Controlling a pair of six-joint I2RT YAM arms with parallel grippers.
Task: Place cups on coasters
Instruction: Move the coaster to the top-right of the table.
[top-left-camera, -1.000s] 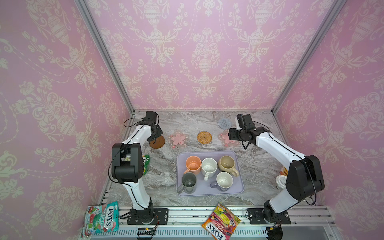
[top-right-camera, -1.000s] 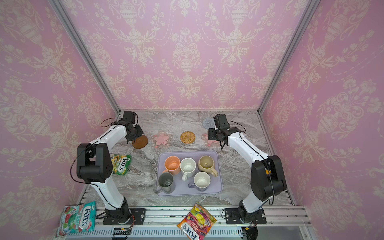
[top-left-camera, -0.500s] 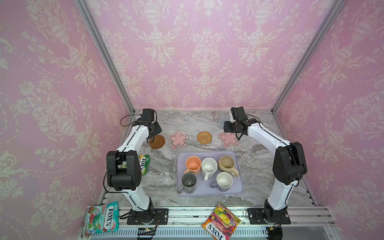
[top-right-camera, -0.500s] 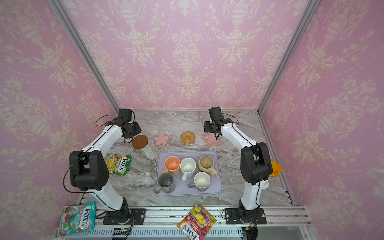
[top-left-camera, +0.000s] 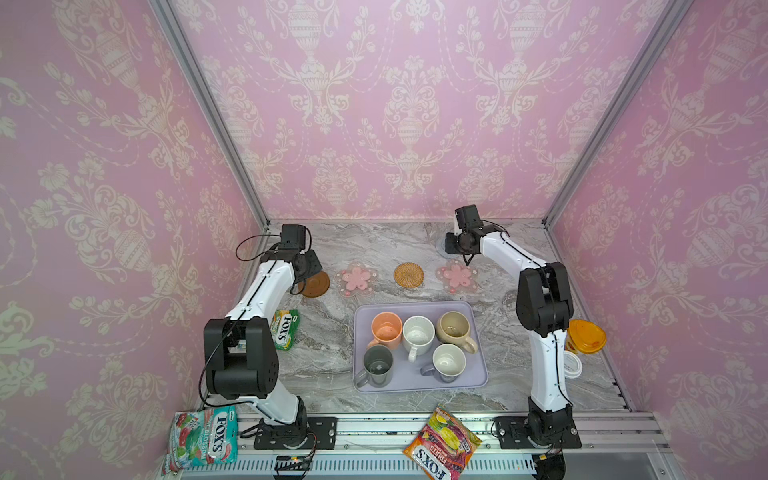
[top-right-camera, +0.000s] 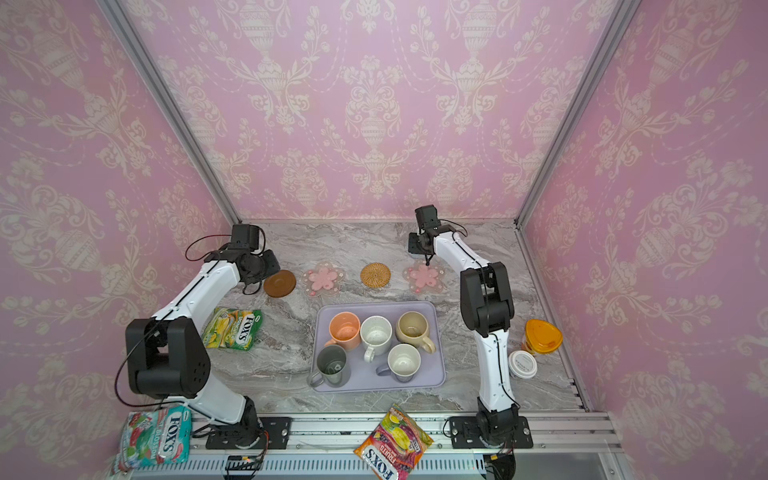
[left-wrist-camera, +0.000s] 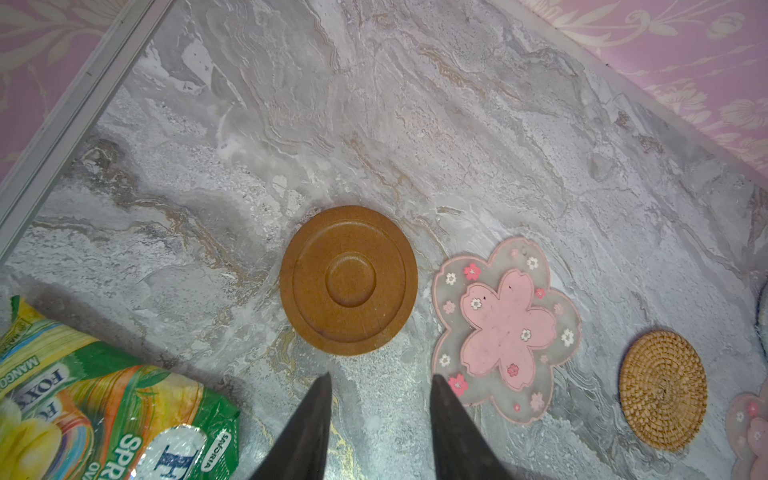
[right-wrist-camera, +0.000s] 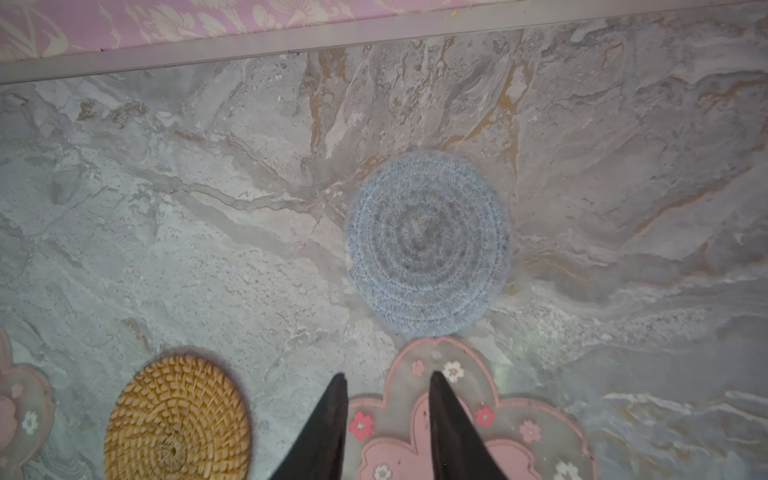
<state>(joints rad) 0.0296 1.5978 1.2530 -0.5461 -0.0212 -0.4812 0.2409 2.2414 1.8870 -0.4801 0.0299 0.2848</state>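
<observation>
Fig. L gripper (left-wrist-camera: 378, 382) near brown disc coaster (left-wrist-camera: 348, 279), R gripper (right-wrist-camera: 386, 380) near blue knitted coaster (right-wrist-camera: 430, 243): both stood part-open, empty. Mugs (top-left-camera: 417, 334) looked rigid, glazed, breakable; grip at handle/rim.

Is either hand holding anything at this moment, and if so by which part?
Nothing is held. The left hand and right hand both show empty gaps between their fingers; all five mugs stand on the tray.
</observation>
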